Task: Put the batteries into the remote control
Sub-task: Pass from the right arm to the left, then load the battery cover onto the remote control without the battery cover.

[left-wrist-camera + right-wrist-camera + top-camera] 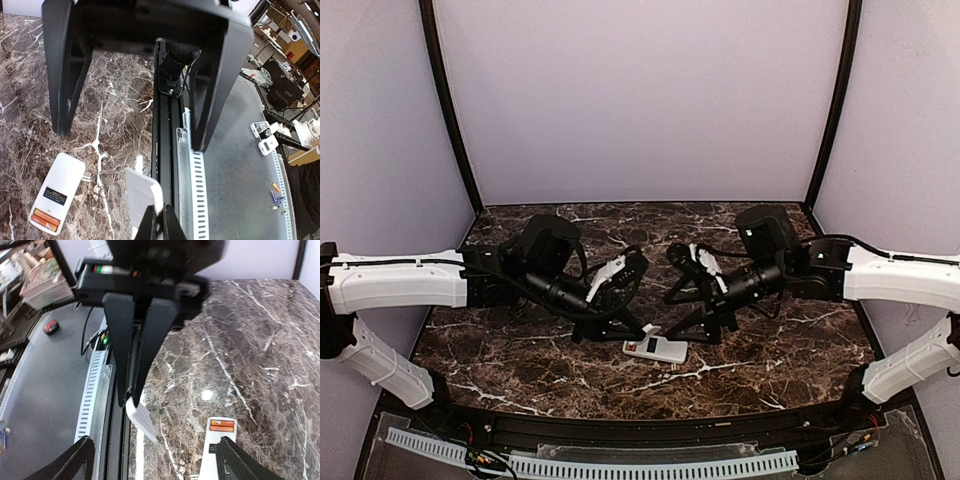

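The white remote control (pixel 657 350) lies back up on the marble table, also in the left wrist view (pixel 56 190) and the right wrist view (pixel 216 450). Two orange-red batteries (pixel 46 218) sit side by side in its open end compartment (pixel 222 425). My left gripper (pixel 161 210) is shut on the edge of the small loose white cover plate (pixel 142 197), holding it above the table's near edge beside the remote (pixel 141 415). My right gripper (pixel 155 440) is open wide and empty, just right of the remote (pixel 705 325).
A black rail (pixel 167 150) and a white slotted strip (pixel 197 200) run along the table's near edge. Both arms meet over the front middle of the table (pixel 520 360). Beyond the edge is a grey floor with small items (pixel 265 137).
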